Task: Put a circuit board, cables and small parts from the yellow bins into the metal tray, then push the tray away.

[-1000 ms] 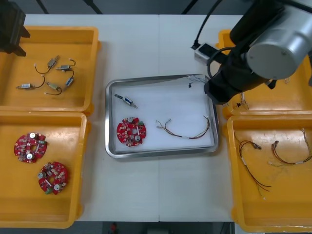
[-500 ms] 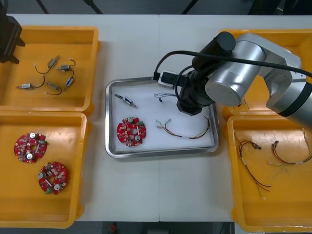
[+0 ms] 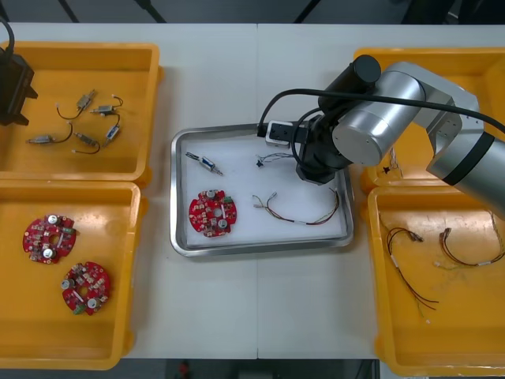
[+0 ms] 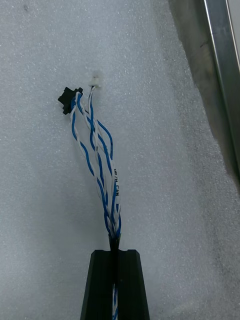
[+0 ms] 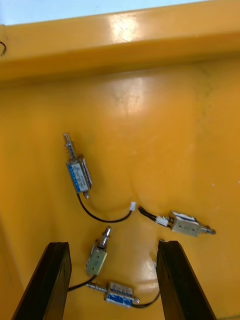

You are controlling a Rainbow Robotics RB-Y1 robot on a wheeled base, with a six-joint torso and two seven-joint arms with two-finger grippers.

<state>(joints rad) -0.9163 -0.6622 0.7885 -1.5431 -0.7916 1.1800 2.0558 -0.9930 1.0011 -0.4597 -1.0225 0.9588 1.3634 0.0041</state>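
My right gripper (image 4: 116, 256) is shut on a twisted blue and white cable (image 4: 97, 150), which runs out from between the fingers. The cable's black and white plugs lie on the white inside of the metal tray (image 3: 260, 246). In the front view the right arm (image 3: 371, 118) hangs over the tray's far right part, with the cable (image 3: 272, 158) trailing to its left. A red circuit board (image 3: 212, 213), a small metal part (image 3: 204, 163) and a red and yellow cable (image 3: 304, 217) lie in the tray. My left gripper (image 5: 112, 280) stands open above small metal parts (image 5: 77, 172) in the far left bin (image 3: 79, 55).
The near left bin (image 3: 118, 316) holds two red circuit boards (image 3: 49, 238). Thin cables (image 3: 410, 260) lie in the near right bin (image 3: 442, 332). The far right bin (image 3: 473, 158) sits partly under the right arm. The tray's metal rim (image 4: 220, 60) runs close beside the held cable.
The right arm has swung from the far right bin to over the tray, carrying the blue and white cable. The cable's free end now lies on the tray's white inside. The left arm has moved a little toward the near side.
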